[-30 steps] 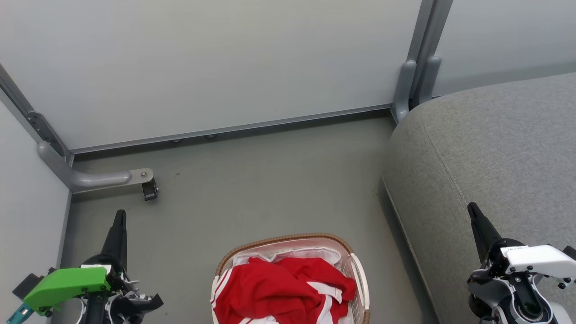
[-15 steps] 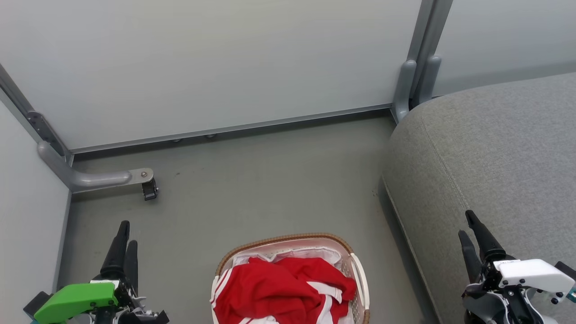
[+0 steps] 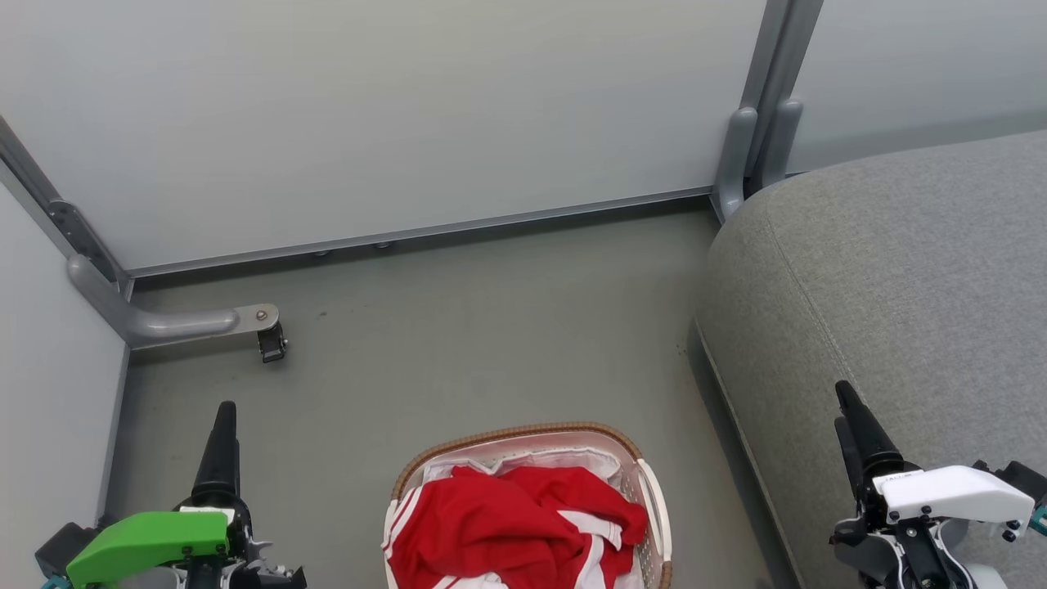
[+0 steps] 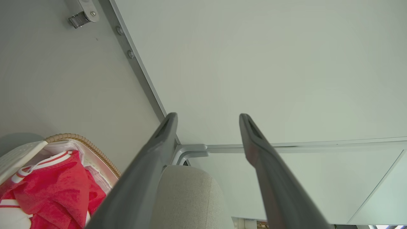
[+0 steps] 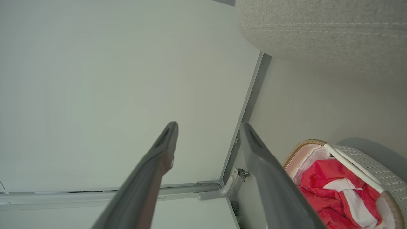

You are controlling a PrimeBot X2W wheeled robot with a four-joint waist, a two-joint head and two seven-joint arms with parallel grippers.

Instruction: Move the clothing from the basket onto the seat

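The left gripper is held low at the left above the floor, jaws spread wide with nothing between them; it appears readied for a grasp not yet begun. Bare floor is left between it and the basket, and a bracket lies well apart, farther on. The basket is set on the floor between the two arms, and the clothing is heaped inside it, open from above, so a downward reach looks unobstructed. The seat is found just beside the basket on the right. Its rounded edge seems to stand higher than the rim, so a lift over that edge would likely be called for. The right gripper is held over the seat's near part, likewise spread wide and empty.
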